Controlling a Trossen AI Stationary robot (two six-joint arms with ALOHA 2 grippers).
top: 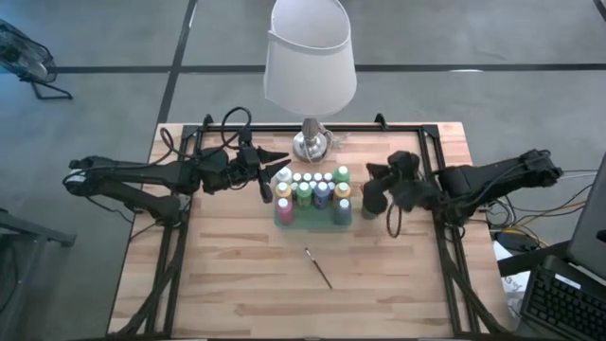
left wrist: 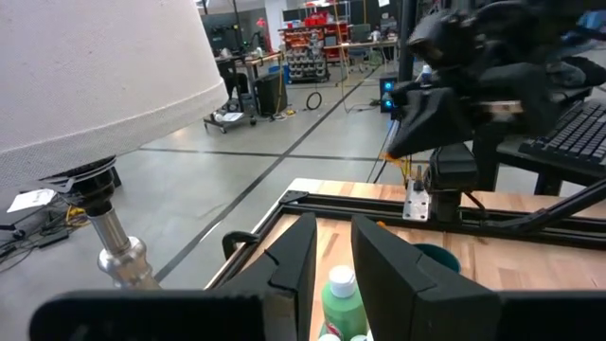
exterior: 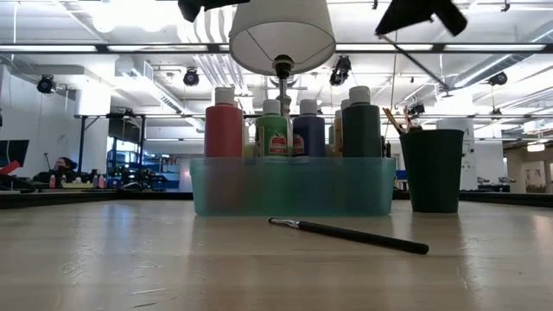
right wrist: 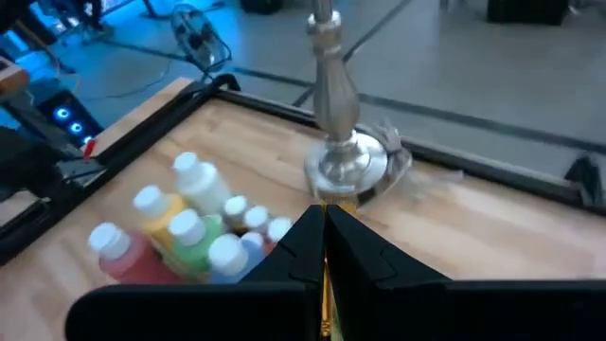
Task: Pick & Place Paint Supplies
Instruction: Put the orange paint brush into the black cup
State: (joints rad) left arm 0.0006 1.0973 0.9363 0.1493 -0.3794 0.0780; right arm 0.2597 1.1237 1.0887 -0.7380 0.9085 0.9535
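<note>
Teal tray (exterior: 294,194) holds capped bottles (exterior: 224,123); we note brushes in the dark cup (exterior: 431,171). Left gripper (top: 281,162) stands narrowly parted over the tray; right gripper (right wrist: 325,248) pinches a brush (right wrist: 325,303).

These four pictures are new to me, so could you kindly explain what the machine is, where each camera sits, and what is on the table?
It is a robot with two dark arms at a wooden table. One picture looks straight down, one looks level across the tabletop, and two come from cameras on the wrists. In the middle stands a green tray of white-capped paint bottles, beside a dark cup of brushes and a lamp. One loose paintbrush lies in front. The left gripper hovers over the tray's back corner, fingers slightly apart and holding nothing. The right gripper, above the cup, is shut on a thin brush handle.
</note>
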